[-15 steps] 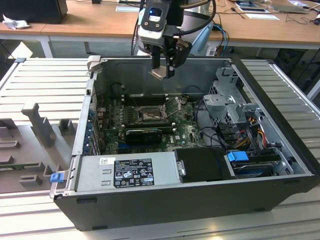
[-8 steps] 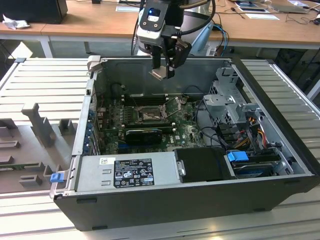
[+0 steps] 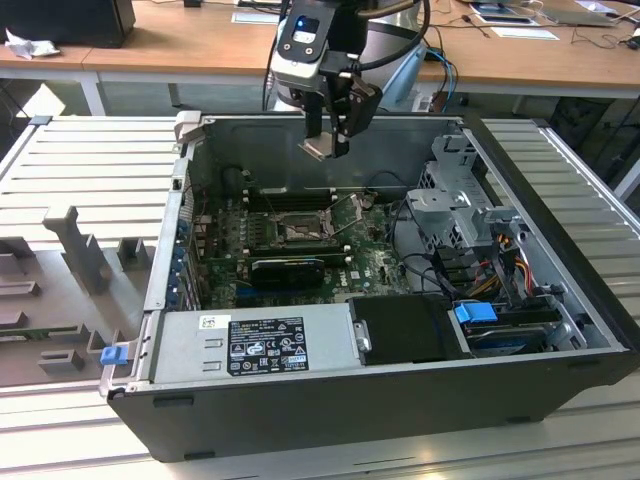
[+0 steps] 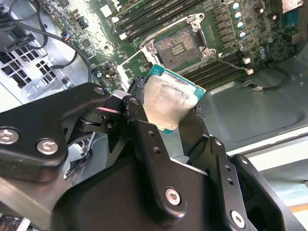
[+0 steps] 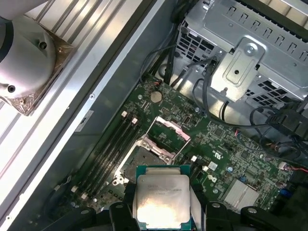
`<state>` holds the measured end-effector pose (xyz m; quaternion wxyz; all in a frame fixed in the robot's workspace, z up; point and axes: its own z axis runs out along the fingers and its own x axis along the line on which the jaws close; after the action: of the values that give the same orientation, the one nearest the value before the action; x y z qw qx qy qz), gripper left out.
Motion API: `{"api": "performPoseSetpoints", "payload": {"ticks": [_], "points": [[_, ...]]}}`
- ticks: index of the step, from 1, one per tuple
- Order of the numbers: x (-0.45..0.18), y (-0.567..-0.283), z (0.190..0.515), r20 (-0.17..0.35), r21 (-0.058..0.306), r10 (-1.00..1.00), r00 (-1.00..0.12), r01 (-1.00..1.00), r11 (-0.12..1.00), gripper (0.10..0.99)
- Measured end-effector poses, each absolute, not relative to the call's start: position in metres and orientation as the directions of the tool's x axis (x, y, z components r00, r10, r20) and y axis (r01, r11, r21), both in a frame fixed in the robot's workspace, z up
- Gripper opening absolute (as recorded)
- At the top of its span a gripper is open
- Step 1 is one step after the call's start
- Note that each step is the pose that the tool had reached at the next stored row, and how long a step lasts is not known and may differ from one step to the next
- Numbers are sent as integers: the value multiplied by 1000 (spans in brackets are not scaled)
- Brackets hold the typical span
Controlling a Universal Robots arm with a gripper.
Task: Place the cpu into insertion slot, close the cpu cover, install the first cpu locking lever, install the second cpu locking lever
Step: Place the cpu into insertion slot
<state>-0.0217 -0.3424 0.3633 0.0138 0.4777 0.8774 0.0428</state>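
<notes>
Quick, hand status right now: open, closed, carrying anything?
Hand: closed on the cpu, which it holds in the air above the motherboard. The cpu is not yet in the insertion slot.

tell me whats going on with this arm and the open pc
A robot arm's gripper is shut on the cpu, gripping it by its edges and holding it in the air above the open computer case. Below it on the green motherboard, the insertion slot is empty and the cpu cover is swung up and open. The cpu is not yet seated in the slot.
</notes>
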Motion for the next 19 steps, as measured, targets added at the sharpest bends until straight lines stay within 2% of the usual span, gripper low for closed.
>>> {"api": "performPoseSetpoints", "payload": {"ticks": [19], "points": [[-22,-342,362,17,88,878,-479,875,476,529]]}}
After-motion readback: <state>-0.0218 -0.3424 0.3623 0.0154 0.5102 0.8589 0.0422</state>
